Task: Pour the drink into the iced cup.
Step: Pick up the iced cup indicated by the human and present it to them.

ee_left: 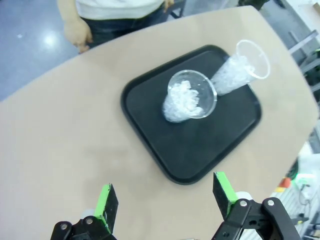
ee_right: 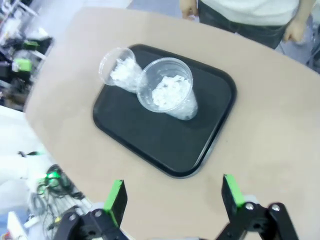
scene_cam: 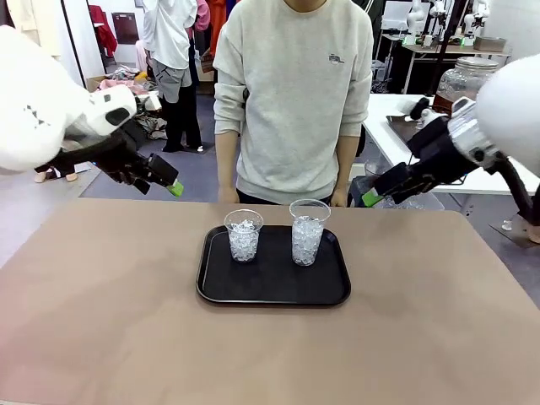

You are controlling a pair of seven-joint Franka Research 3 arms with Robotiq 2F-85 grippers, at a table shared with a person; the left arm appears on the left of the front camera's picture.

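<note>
2 arms hang raised flanking the tray (scene_cam: 274,285); left gripper (scene_cam: 174,187) and right gripper (scene_cam: 369,198) fingers apart.

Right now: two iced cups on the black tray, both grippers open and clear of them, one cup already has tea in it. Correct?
No tea yet: the front view shows the left cup and the right cup holding only white ice. The rest stands: both sit on the black tray, and the left gripper and right gripper are open, clear of them.

left iced cup (scene_cam: 244,235) | right iced cup (scene_cam: 308,231) — both upright (ice-filled) on tray (scene_cam: 278,288)
</note>
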